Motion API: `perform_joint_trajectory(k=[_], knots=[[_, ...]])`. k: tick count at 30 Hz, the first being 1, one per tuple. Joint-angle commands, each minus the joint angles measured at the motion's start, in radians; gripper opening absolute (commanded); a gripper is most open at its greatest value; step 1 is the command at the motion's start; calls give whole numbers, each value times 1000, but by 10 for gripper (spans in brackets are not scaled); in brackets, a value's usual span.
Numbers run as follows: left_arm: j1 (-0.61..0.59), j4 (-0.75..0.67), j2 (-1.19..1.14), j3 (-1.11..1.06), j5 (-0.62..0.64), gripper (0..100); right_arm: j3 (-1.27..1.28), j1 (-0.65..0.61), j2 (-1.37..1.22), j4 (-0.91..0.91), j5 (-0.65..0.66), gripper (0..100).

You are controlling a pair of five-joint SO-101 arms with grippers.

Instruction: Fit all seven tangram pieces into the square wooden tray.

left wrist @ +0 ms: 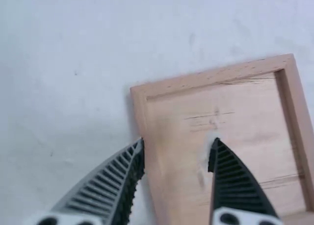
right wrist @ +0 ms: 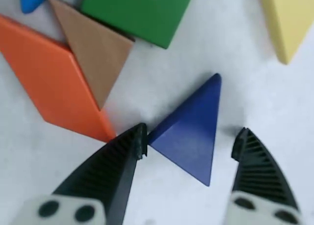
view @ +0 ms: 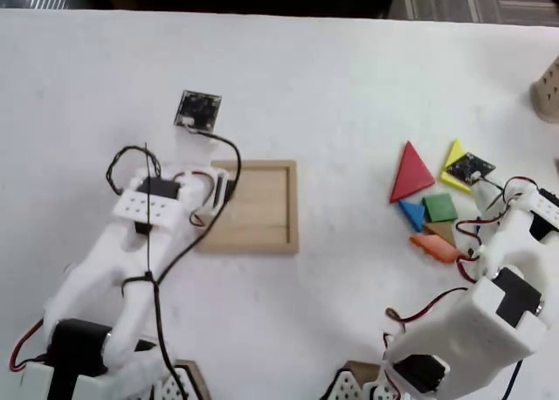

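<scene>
The right gripper (right wrist: 192,134) was spread either side of a flat dark blue triangle (right wrist: 194,119); the left gripper (left wrist: 177,145) was parted astride the grained wooden tray (left wrist: 216,76) at its rim, on a matte white table (view: 349,86).

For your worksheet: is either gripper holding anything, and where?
Nothing held: right gripper open around dark blue triangle, left gripper open astride the tray wall.

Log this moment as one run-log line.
left gripper: open, at tray side wall | right gripper: open, flanking dark blue triangle on table | in tray: nothing seen
</scene>
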State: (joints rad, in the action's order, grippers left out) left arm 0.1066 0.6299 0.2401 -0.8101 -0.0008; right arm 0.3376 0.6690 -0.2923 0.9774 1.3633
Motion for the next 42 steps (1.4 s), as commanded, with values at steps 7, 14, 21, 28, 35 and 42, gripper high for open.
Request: perform_joint_trajectory(k=[7,14,21,28,35,42], knots=[[-7,-20,2,60,-8,215,-11,12,-12,-33,-11,14],[-5,-20,2,60,-8,215,-9,13,30,-13,-20,24],[-5,-20,2,60,-8,215,-11,1,254,153,-137,23],[-31,-15,10,66,-2,215,-3,-79,440,355,-242,23],[-143,78,13,123,3,215,-3,-358,453,432,-514,23],[-252,83,4,160,167,215,-8,-769,453,426,-847,23]])
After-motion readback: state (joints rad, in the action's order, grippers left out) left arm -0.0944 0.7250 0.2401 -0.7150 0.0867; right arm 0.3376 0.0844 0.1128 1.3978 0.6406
